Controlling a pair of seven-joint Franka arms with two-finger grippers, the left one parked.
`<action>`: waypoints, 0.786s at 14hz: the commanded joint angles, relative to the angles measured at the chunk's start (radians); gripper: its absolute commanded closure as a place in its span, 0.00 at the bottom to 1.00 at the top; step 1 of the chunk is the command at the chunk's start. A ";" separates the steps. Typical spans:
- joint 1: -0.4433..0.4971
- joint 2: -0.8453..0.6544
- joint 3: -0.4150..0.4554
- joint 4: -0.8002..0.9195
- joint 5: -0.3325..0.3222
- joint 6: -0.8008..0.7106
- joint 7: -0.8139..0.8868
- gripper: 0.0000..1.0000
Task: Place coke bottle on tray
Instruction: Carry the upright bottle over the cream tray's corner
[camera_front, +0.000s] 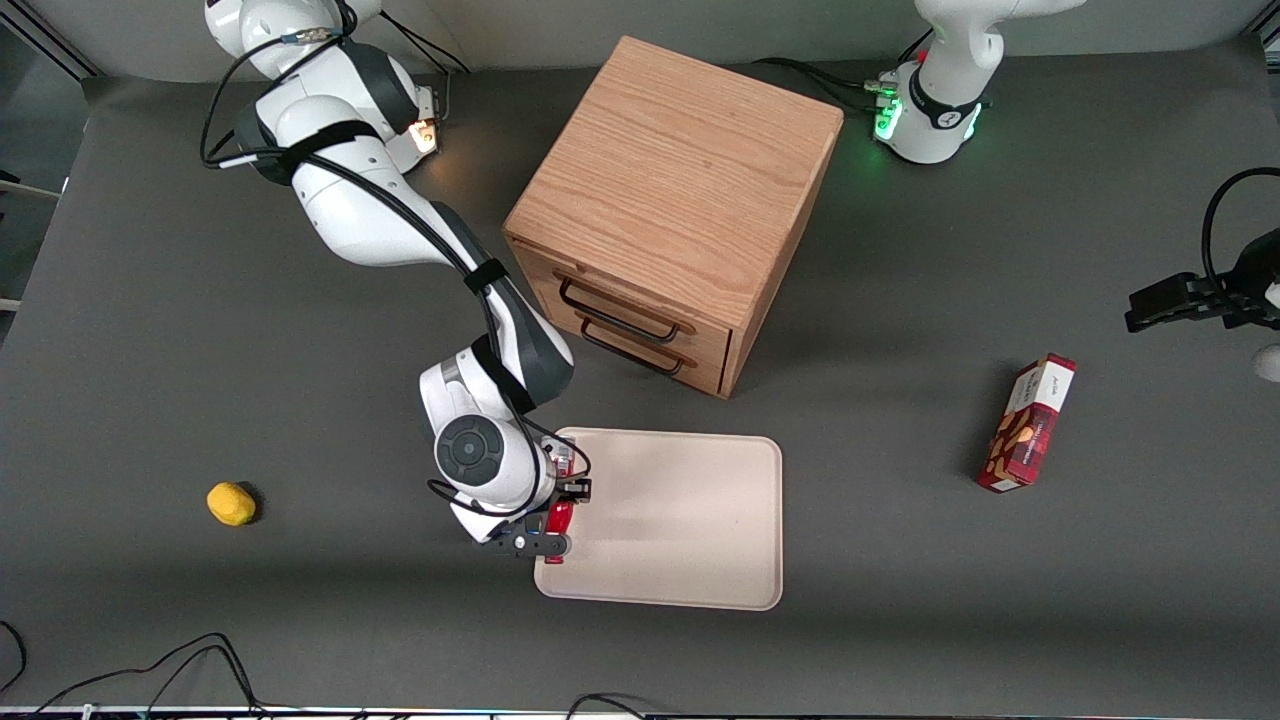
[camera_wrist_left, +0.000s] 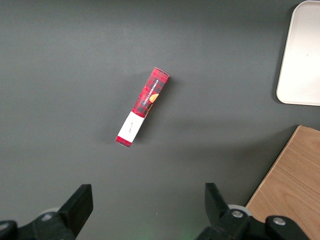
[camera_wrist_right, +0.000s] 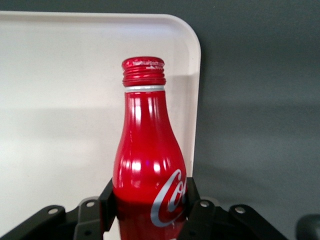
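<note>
The coke bottle (camera_wrist_right: 148, 165) is red with a white script logo and a ribbed red cap. My right gripper (camera_wrist_right: 149, 200) is shut on its body, black fingers (camera_wrist_right: 106, 200) pressing both sides. In the front view the gripper (camera_front: 556, 518) holds the bottle (camera_front: 558, 518) over the corner of the beige tray (camera_front: 680, 520) that lies toward the working arm's end and nearest the camera. Whether the bottle touches the tray I cannot tell. The tray (camera_wrist_right: 60, 100) fills the space under the bottle in the wrist view, with its rounded rim corner close beside the cap.
A wooden drawer cabinet (camera_front: 670, 200) stands farther from the camera than the tray. A red snack box (camera_front: 1028, 424) lies toward the parked arm's end. A yellow lemon-like object (camera_front: 231, 503) sits toward the working arm's end. Cables (camera_front: 150, 670) trail along the table's near edge.
</note>
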 joint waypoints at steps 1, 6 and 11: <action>0.012 0.032 -0.017 0.054 0.017 0.021 -0.032 1.00; 0.009 0.052 -0.026 0.054 0.015 0.079 -0.028 1.00; 0.012 0.060 -0.039 0.052 0.015 0.099 -0.008 0.00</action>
